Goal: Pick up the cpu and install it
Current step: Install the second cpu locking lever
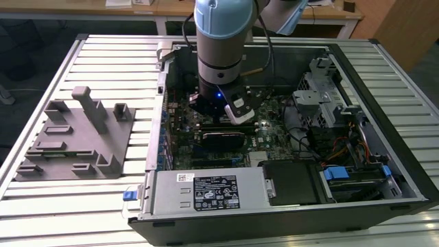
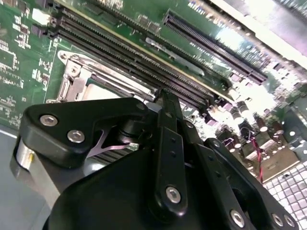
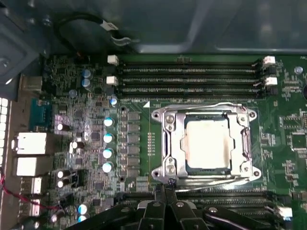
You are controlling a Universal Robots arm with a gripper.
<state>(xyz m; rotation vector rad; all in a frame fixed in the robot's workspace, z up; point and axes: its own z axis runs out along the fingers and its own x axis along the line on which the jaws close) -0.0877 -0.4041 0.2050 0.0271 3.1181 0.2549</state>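
Note:
In the first wrist view the cpu point(image 3: 207, 143), a pale silver square, lies flat in the motherboard's socket, with the metal socket frame point(image 3: 169, 139) around it. My gripper point(image 3: 165, 186) is shut, with nothing between its fingertips. Its tips hang just beside the socket's edge, on the side away from the four long memory slots point(image 3: 187, 76). The second wrist view shows the black gripper point(image 2: 163, 98) close over the same socket frame point(image 2: 76, 79). In the exterior view my arm point(image 1: 219, 62) reaches straight down into the open computer case point(image 1: 384, 154), over the middle of the board.
A grey plastic block point(image 1: 75, 139) with upright posts stands on the slatted table at the exterior view's left. Inside the case, a power supply point(image 1: 205, 193) lies along the near wall. A drive cage point(image 1: 322, 98) and cables crowd the exterior view's right.

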